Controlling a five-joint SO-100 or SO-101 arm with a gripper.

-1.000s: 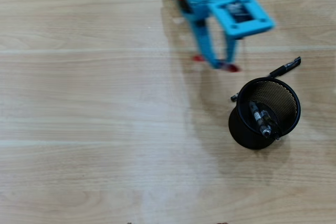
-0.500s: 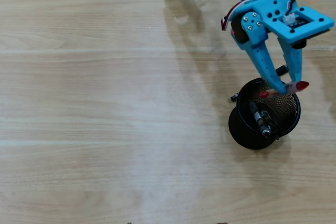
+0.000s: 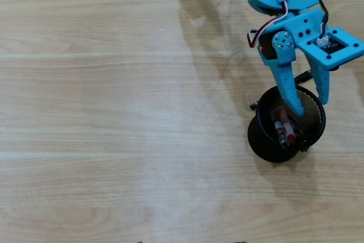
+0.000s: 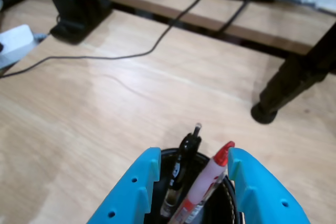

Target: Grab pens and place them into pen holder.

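Note:
The black wire-mesh pen holder [image 3: 267, 143] stands at the right of the table in the overhead view. Inside it lie a red-and-clear pen [image 3: 290, 133] and a grey-and-clear one beside it. A black pen end [image 3: 252, 106] pokes out by the far rim. My blue gripper [image 3: 311, 106] hangs open right over the holder's mouth, one finger inside the rim. In the wrist view my gripper [image 4: 192, 156] is open. A black pen [image 4: 184, 163] and the red-and-clear pen [image 4: 212, 177] stand between the fingers [image 4: 139, 190], inside the holder's rim [image 4: 167, 155]. The red cap is close to the right finger.
In the wrist view a black stand foot [image 4: 286, 87] is at the far right. A thin cable [image 4: 131, 55] runs across the table to a black box [image 4: 79, 11] at the far left, with a white object [image 4: 16, 43] beside it. Bare wood lies left of the holder.

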